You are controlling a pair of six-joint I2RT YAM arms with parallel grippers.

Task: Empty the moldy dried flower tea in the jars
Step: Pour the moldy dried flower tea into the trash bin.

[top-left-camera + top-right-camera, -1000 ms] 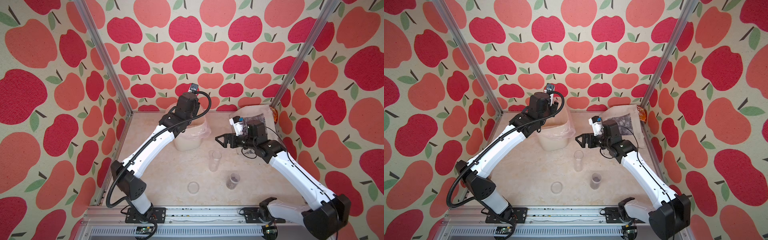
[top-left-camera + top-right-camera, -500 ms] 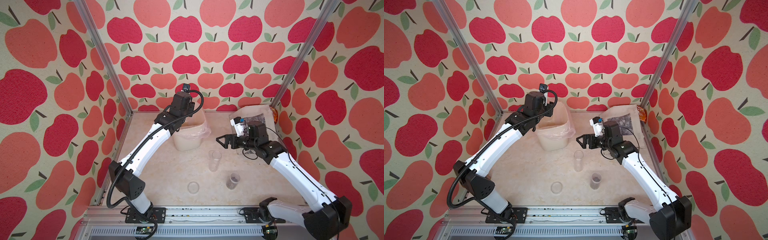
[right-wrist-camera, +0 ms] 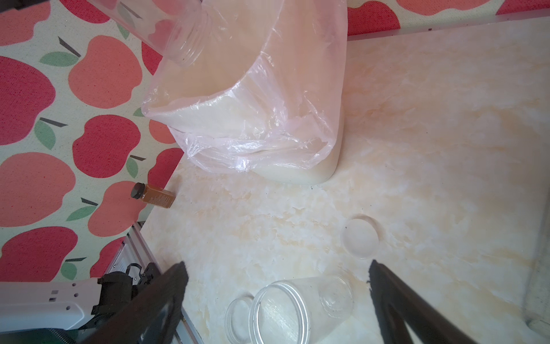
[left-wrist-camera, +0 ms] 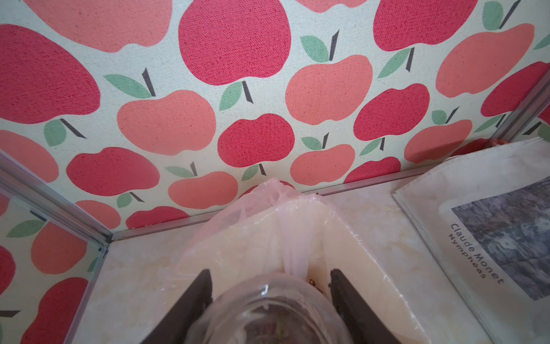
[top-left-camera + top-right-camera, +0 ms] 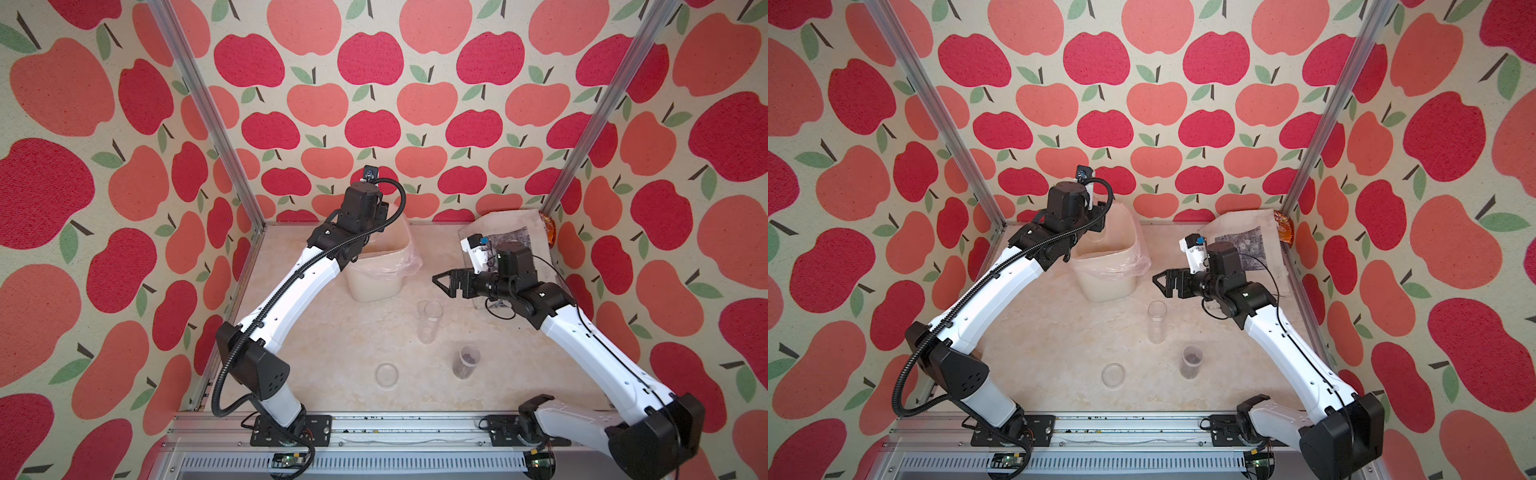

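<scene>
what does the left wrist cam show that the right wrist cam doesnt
Only the left wrist view: the Claude Monet lettering on a print, and the left gripper clamping the held jar from both sides. Only the right wrist view: an amber bottle, a loose lid, an open jar, and the open right gripper. Both: the lined bin and the held jar tipped over it.
</scene>
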